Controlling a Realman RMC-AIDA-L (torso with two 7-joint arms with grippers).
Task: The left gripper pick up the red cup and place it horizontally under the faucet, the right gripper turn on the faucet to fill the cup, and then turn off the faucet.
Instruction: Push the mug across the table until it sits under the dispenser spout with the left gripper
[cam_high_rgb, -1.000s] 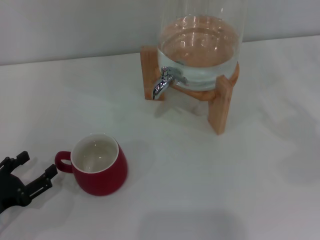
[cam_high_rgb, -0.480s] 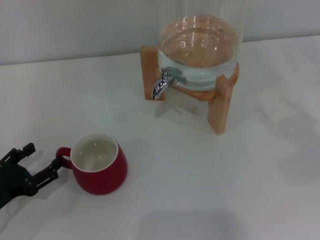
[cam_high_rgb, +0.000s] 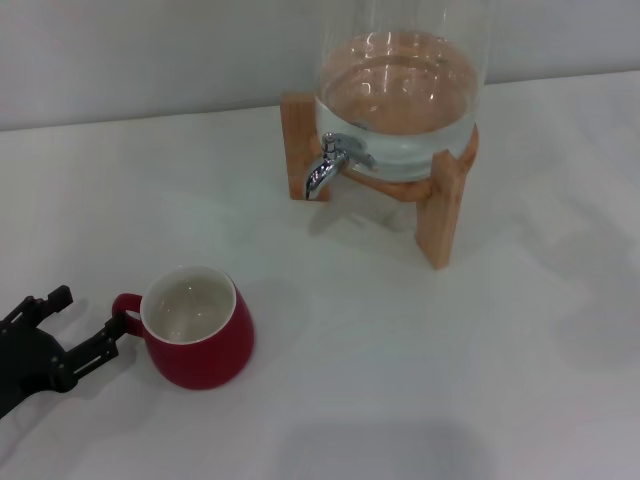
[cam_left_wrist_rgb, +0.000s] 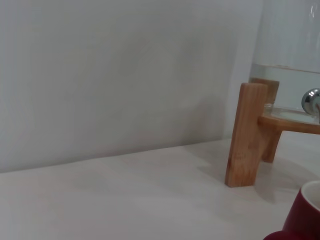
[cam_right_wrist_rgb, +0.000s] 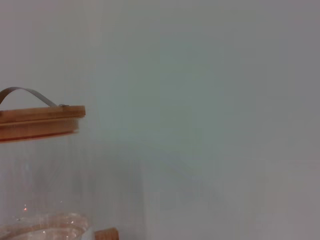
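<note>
The red cup (cam_high_rgb: 197, 327) sits upright on the table (cam_high_rgb: 420, 360), its handle toward my left pincer (cam_high_rgb: 62, 327), which is spread wide and empty just beside it. I want one finger on each side of the handle before closing, without nudging the cup. The right pincer is out of sight.

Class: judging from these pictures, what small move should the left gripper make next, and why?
Probably ease forward and shut on the loop handle. The left gripper is open beside the squat glossy red cup, one finger touching its handle, and the cup sits far from the chrome faucet.
</note>
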